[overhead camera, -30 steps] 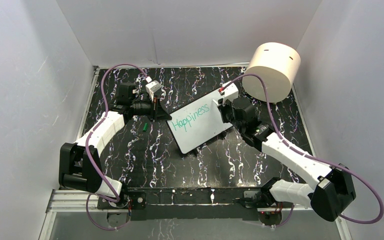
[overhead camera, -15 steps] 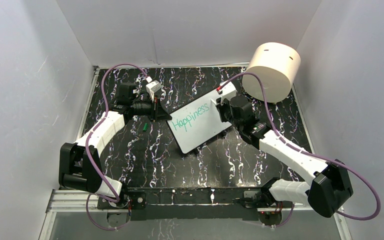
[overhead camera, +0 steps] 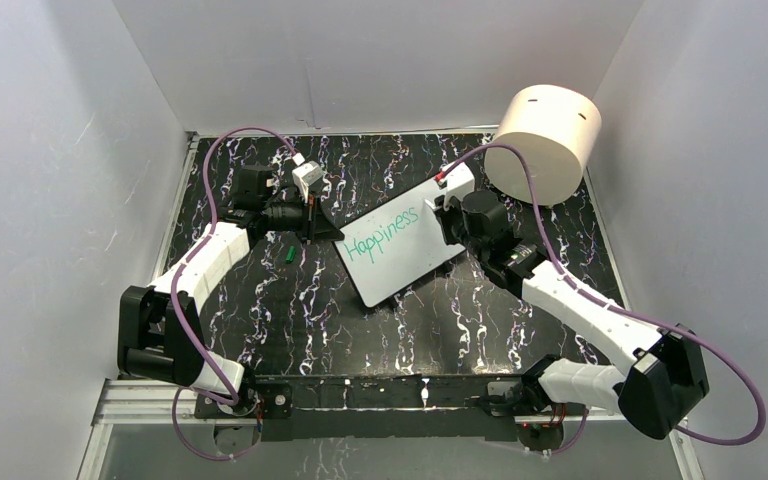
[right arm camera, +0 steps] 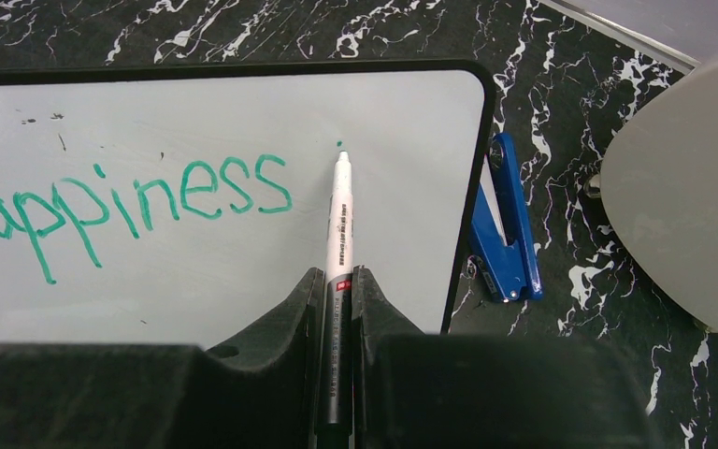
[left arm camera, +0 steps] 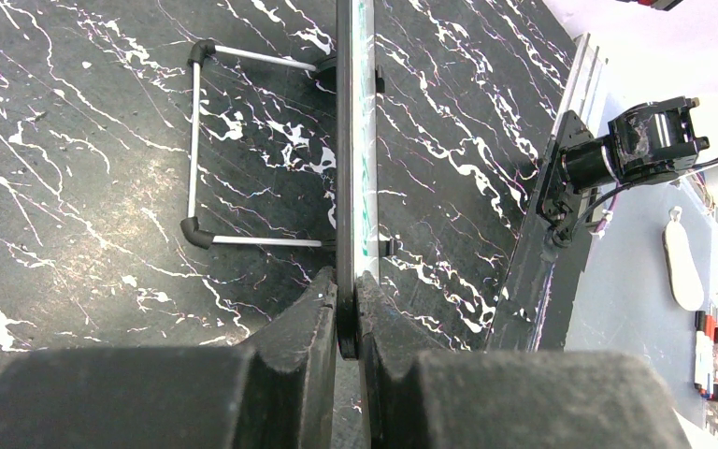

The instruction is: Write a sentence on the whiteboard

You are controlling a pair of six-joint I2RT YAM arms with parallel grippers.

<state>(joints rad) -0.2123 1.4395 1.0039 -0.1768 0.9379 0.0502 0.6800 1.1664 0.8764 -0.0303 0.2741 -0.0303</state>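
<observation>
Right wrist view: the right end effector (right arm camera: pixel 338 281) is clenched around a white marker (right arm camera: pixel 340 210), both black fingers pressed to its barrel and the pen pointing straight out from between them. The tip sits just under a tiny green dot on the whiteboard (right arm camera: pixel 393 224); whether it touches the surface I cannot tell. To the left of the pen runs the sentence (right arm camera: pixel 131 208), which reads as a single teal-green handwritten word, "Happiness", in rounded, slightly uneven letters that end just beside the marker. The board is white with a thin black frame and a rounded corner, and a few small dark specks mark its upper left part. A blue stapler (right arm camera: pixel 505 234) lies on the desk (right arm camera: pixel 598 374) just past the board's right edge, and a big cream cylinder (right arm camera: pixel 682 206) fills the far right.

From the left wrist camera the board shows edge-on, and the left end effector (left arm camera: pixel 346 313) is clamped shut on that thin edge. A bent wire stand (left arm camera: pixel 194 150) with black corner pieces juts from the board's back.

Seen from above, the board sits mid-desk between the two arms, turned at a slant, with a small green cap (overhead camera: pixel 288 254) lying near the left arm
</observation>
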